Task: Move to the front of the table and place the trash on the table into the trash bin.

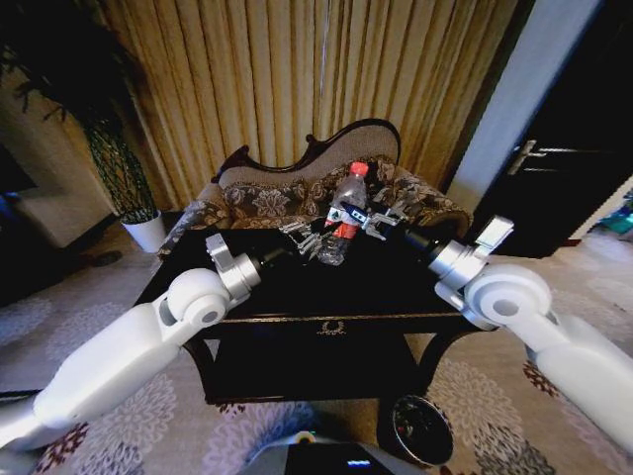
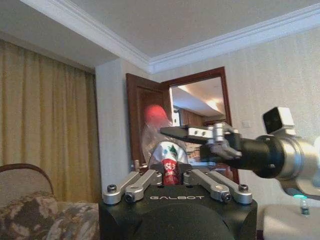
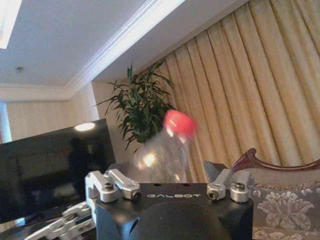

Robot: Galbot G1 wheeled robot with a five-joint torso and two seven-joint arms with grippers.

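A clear plastic bottle (image 1: 341,220) with a red cap hangs tilted over the back of the dark table (image 1: 326,292). My right gripper (image 1: 374,220) is open at its labelled middle. In the right wrist view the bottle (image 3: 162,152) stands close between the fingers (image 3: 107,182). My left gripper (image 1: 303,238) is closed on the bottle, holding it. The left wrist view looks at the bottle (image 2: 165,150) and at the right gripper (image 2: 202,134) reaching to it. The round trash bin (image 1: 422,427) stands on the carpet by the table's front right leg.
A floral sofa (image 1: 287,198) stands right behind the table, with gold curtains beyond. A potted plant (image 1: 148,233) is at the back left and a dark door (image 1: 564,178) at the right. Patterned carpet surrounds the table.
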